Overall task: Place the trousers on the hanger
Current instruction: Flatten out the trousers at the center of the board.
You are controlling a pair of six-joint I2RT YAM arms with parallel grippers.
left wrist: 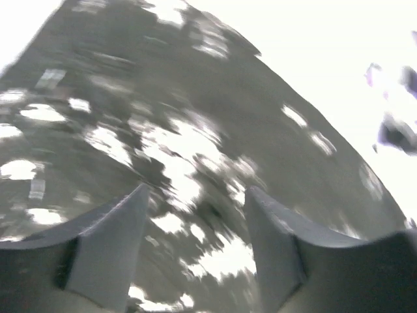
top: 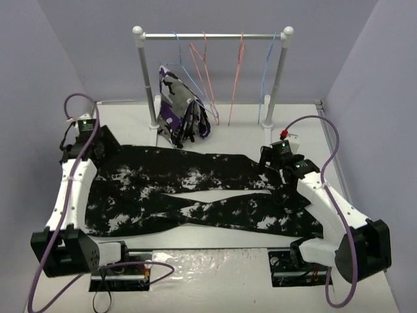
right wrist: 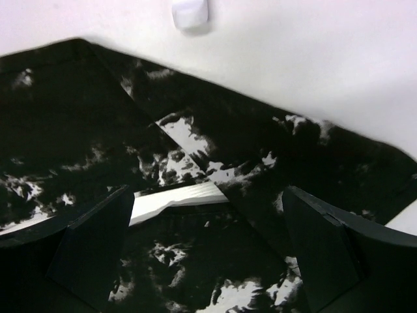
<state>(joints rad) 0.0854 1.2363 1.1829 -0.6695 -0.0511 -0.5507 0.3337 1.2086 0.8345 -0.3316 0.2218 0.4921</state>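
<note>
The trousers, black with white splotches, lie flat across the table with their two legs side by side. My left gripper hovers at their far left end. In the blurred left wrist view its fingers stand apart over the fabric, holding nothing. My right gripper is over the far right part, wide open above the cloth, where a sliver of white table shows between the legs. An empty light-blue hanger hangs at the right of the rail.
A white clothes rack stands at the back, and one of its feet shows in the right wrist view. On it hang pink-red hangers and a purple, white and black garment on another blue hanger. Grey walls close in on both sides.
</note>
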